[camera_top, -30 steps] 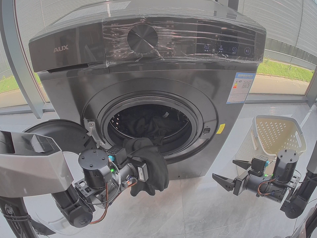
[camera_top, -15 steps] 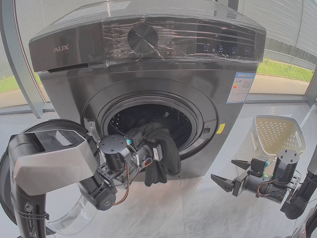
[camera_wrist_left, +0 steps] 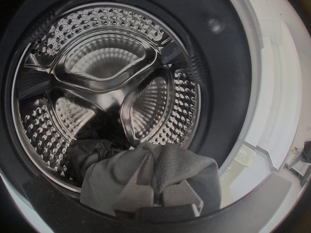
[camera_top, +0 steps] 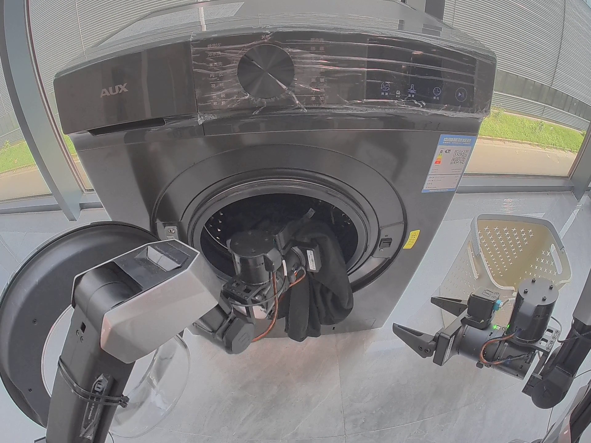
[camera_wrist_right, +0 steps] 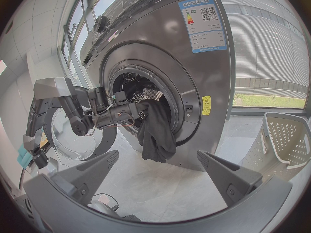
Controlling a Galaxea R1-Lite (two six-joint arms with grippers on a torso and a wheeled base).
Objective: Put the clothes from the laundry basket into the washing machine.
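Mid-frame, the left gripper (camera_wrist_left: 158, 191) clamped one dark garment (camera_top: 326, 278) at the washing machine (camera_top: 277, 149) mouth; lower right, the right gripper (camera_top: 417, 315) gaped near one laundry basket (camera_top: 517, 223).

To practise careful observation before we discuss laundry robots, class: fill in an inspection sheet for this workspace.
Surface: glossy pale tiled floor.
Job's things: washing machine with its door open; dark garment draped over the opening's rim, partly inside; laundry basket on the floor to the machine's right.
Clutter: nothing seen.
Grippers: left gripper shut on the dark garment at the opening; right gripper open, low beside the basket.
Cables: orange wires looped at both wrists.
Surroundings: windows, grass outside.
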